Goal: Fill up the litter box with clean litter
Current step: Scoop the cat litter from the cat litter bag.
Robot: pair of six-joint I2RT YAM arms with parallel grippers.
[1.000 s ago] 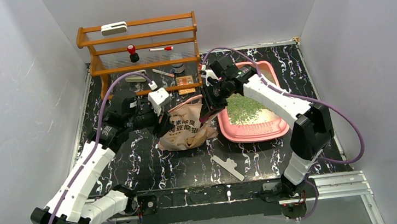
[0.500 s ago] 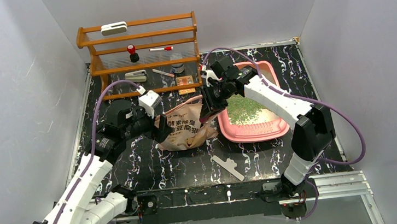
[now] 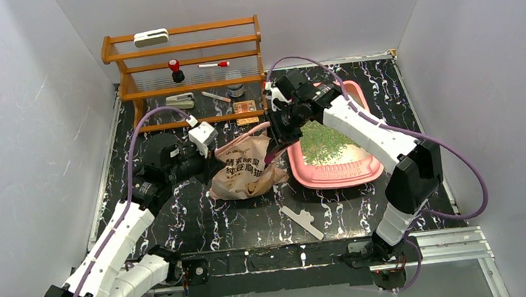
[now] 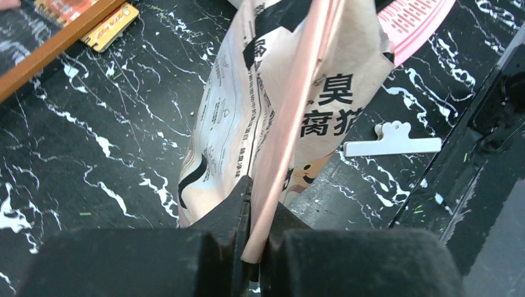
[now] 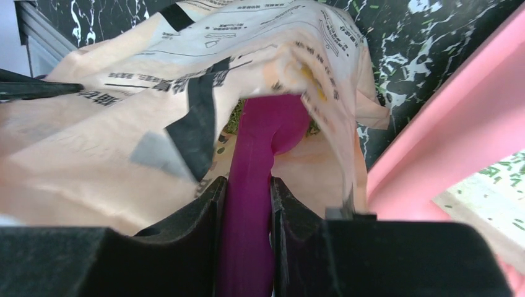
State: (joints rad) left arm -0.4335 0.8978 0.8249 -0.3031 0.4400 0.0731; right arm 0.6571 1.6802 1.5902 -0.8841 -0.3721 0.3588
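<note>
Litter box (image 3: pixel 336 180) sits on the desk (image 3: pixel 201 220), right of centre, just beside the beige bag (image 3: pixel 248 170). Clean litter (image 3: pixel 321 143) covers much of its floor, and the near strip shows bare cream.

My left claw (image 4: pixel 252 210) is clamped on the bag's pink top edge. My right claw (image 5: pixel 246 198) is closed tight on the purple scoop (image 5: pixel 266 133) handle.

Only the right wrist view shows the scoop head inside the bag mouth. The left wrist view shows a white clip (image 4: pixel 393 145) lying flat near the bag.
</note>
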